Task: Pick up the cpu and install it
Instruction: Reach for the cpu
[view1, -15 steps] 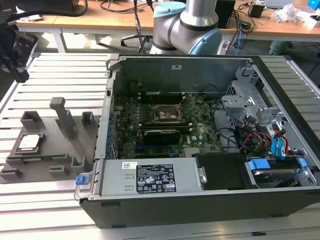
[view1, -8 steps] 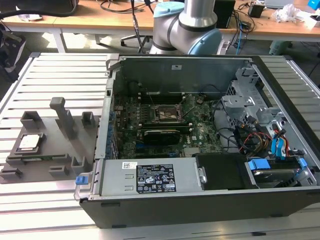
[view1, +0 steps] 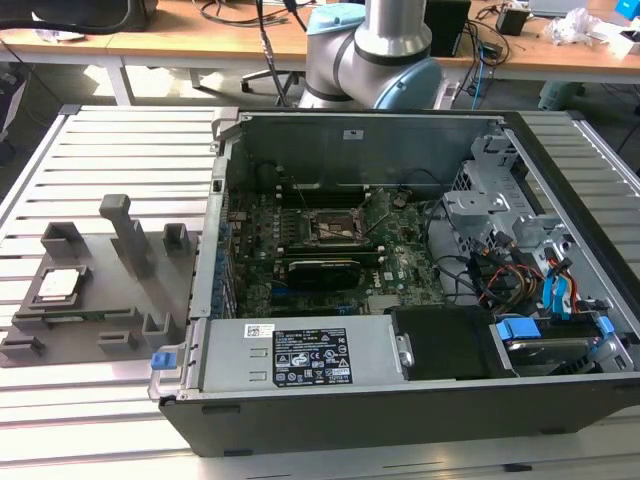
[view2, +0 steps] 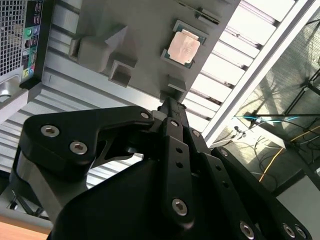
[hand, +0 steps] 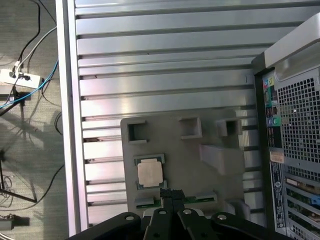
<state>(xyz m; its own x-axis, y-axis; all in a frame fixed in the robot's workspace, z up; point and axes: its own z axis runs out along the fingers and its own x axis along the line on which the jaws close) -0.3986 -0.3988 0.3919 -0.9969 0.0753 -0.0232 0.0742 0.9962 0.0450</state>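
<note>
The cpu is a small silver-topped square chip lying flat in a holder at the exterior view's left end of a grey fixture plate. Both wrist views look down on it from well above: the cpu sits on the plate. My gripper hangs high over the plate's edge, close to the cpu's side and apart from it, with its black fingers shut together and nothing between them. The open socket frame sits on the motherboard inside the computer case.
Upright grey blocks stand on the fixture plate. The case borders the plate on one side. A slatted metal table carries everything. Cables and a power strip lie on the floor beyond the table edge.
</note>
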